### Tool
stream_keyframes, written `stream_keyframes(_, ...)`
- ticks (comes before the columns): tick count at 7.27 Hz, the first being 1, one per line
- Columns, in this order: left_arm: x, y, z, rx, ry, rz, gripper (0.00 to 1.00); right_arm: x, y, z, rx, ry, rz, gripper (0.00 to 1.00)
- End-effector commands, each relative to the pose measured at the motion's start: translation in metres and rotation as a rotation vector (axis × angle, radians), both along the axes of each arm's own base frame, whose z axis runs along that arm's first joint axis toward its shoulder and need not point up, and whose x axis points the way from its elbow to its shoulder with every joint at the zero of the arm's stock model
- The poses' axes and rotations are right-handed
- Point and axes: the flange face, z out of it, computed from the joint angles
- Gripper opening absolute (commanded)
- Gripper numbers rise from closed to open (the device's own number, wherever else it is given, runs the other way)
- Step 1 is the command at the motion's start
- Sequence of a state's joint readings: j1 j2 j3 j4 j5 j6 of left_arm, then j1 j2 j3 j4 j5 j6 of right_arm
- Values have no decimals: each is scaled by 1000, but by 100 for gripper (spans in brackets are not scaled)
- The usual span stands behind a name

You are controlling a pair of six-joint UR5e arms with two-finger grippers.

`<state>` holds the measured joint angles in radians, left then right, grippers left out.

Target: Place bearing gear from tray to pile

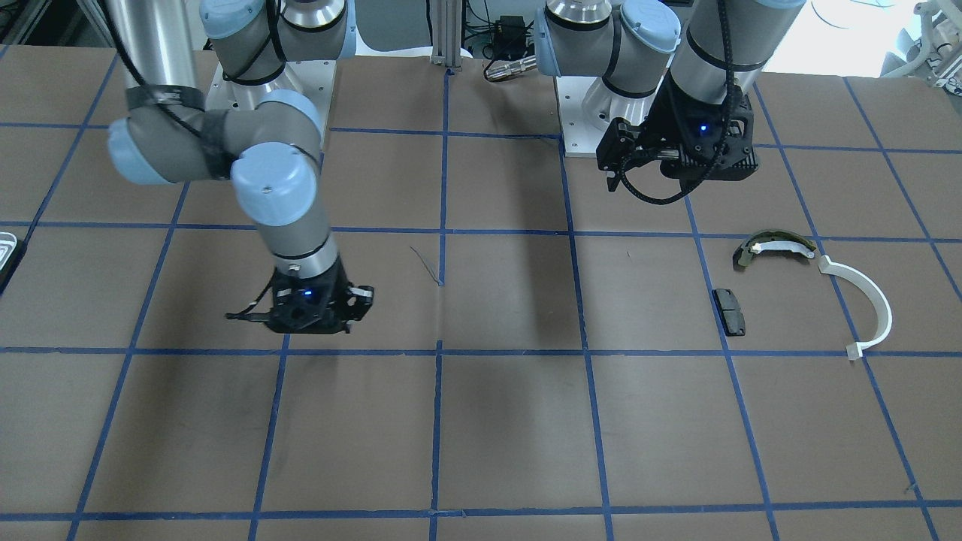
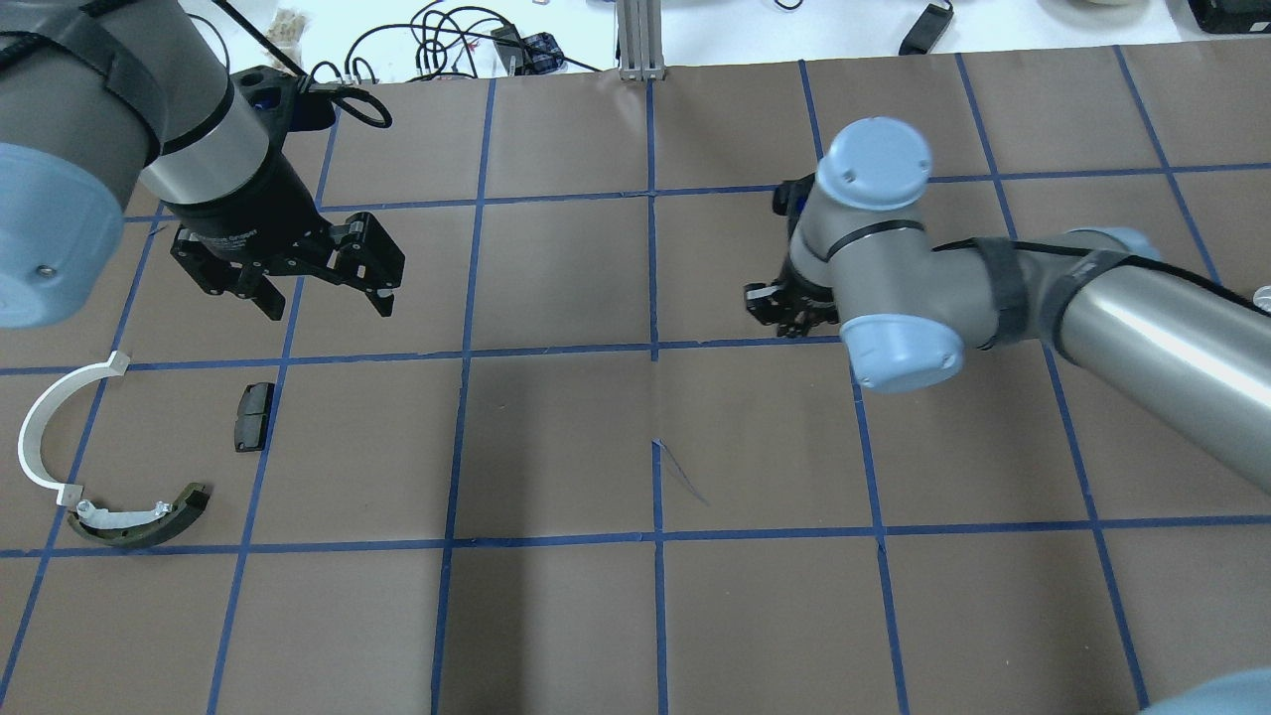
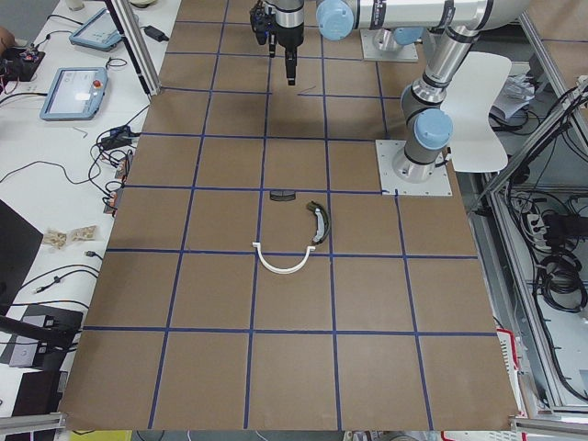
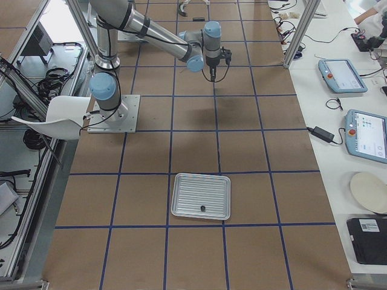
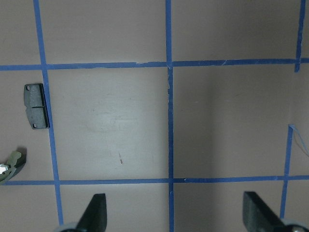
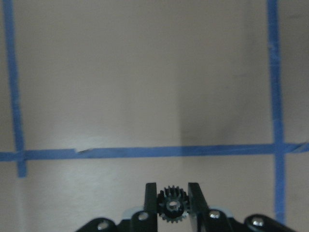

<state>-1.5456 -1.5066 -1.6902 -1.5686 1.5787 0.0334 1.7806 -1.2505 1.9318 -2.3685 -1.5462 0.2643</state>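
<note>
My right gripper (image 6: 171, 194) is shut on a small black toothed bearing gear (image 6: 171, 207) and holds it above bare table near the middle (image 2: 784, 303). The silvery ridged tray (image 4: 187, 187) lies far off at the table's right end. The pile lies at the left end: an olive-and-white curved shoe (image 2: 139, 521), a white semicircular strip (image 2: 45, 427) and a black pad (image 2: 254, 415). My left gripper (image 2: 326, 301) hangs open and empty just beyond the pad, which also shows in the left wrist view (image 5: 36, 106).
A small dark part (image 4: 202, 209) lies in the tray. Blue tape lines grid the brown table. Cables, tablets and a power supply lie on the white bench (image 4: 338, 109) along the far side.
</note>
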Motion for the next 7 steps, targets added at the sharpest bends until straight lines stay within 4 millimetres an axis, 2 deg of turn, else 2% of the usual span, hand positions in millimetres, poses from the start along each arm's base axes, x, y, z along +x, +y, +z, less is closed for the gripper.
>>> stream_keyframes(1,0,-1,-5,11,0,11,100,84,41,-10,5,-33,-80,0)
stream_keyframes(2,-1,1,-10,22,-5,11,100,108,56,-13,5,-40,-87,0)
stream_keyframes(3,0,4,-17,31,-8,17,100,108,59,-22,19,-34,-86,37)
stream_keyframes(4,1,-4,-19,-3,-8,0,100,109,56,-26,20,-34,-87,93)
stream_keyframes(5,0,-15,-25,-4,1,2,100,93,35,-13,-27,-46,-77,100)
stream_keyframes(6,-6,-18,-34,13,1,1,100,43,-5,-3,-35,-20,-30,100)
stream_keyframes(7,-16,-19,-36,13,14,-12,100,-20,-32,13,4,10,18,100)
